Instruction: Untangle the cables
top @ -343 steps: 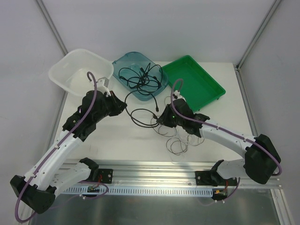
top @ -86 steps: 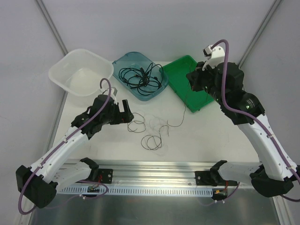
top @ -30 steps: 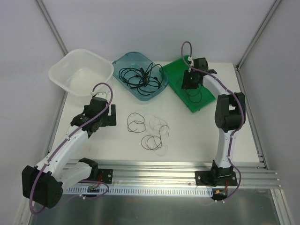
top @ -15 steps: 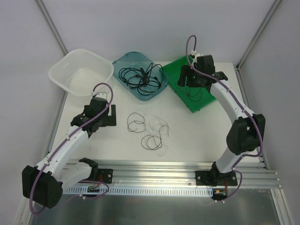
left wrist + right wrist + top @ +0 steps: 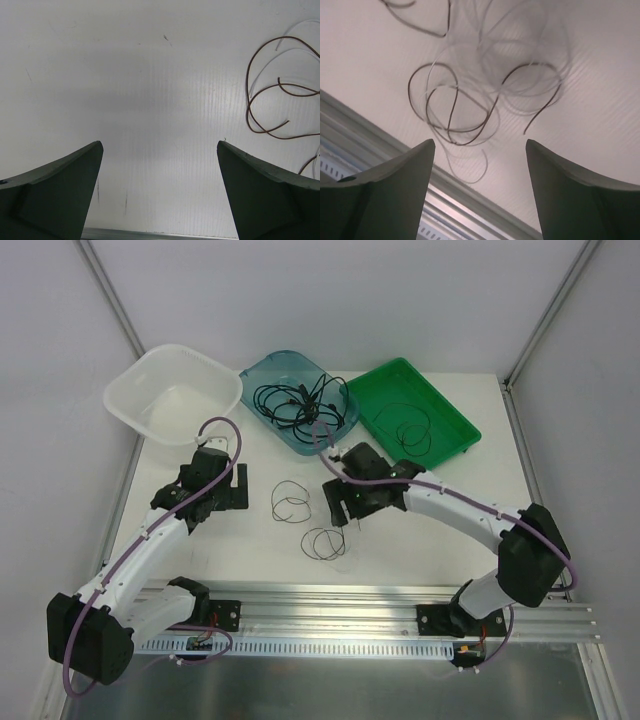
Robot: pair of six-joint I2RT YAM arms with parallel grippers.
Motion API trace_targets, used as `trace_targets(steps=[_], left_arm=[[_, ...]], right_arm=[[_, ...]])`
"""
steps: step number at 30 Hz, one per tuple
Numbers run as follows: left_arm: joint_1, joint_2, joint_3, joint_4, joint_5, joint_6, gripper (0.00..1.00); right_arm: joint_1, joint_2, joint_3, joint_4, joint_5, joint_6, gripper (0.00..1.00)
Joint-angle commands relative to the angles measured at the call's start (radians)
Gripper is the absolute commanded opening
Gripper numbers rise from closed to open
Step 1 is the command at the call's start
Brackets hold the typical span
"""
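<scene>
The left jaws are held wide apart over a bare patch of the flat white counter, on its left side. The right jaws are likewise held apart, near the middle of the counter, and neither pair is clamped on any cable.

Two loose cables lie flat on the counter. The first dark brown cable loop lies between the two pairs of jaws. In the left wrist view it is seen at the right edge, well apart from both fingers. The second dark brown cable loop lies nearer the aluminium front rail, just beside the right jaws. In the right wrist view it is seen on the counter below and between the two fingers, apart from both. Paler grey strands are overlapped with it there. These are blurred, and it cannot be told how they are entangled.

A tangle of thin black cables with small plugs is contained in the rounded teal plastic tray at the rear centre. A single thin dark cable coil lies in the rectangular green plastic tray at the rear right. A translucent white plastic basin is placed at the rear left, just beside the teal tray.
</scene>
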Motion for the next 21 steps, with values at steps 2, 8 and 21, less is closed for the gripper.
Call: trace_targets(steps=[2, 8, 21], left_arm=[[0.012, -0.016, -0.006, 0.012, 0.011, 0.010, 0.99], [0.013, -0.005, -0.005, 0.012, 0.010, 0.005, 0.99], [0.019, 0.000, -0.005, 0.012, 0.022, 0.008, 0.99]], right_arm=[[0.138, -0.072, -0.068, 0.007, 0.073, 0.118, 0.74], [0.209, 0.048, -0.059, 0.067, 0.136, 0.173, 0.51], [0.260, 0.235, -0.013, 0.084, 0.132, 0.192, 0.30]])
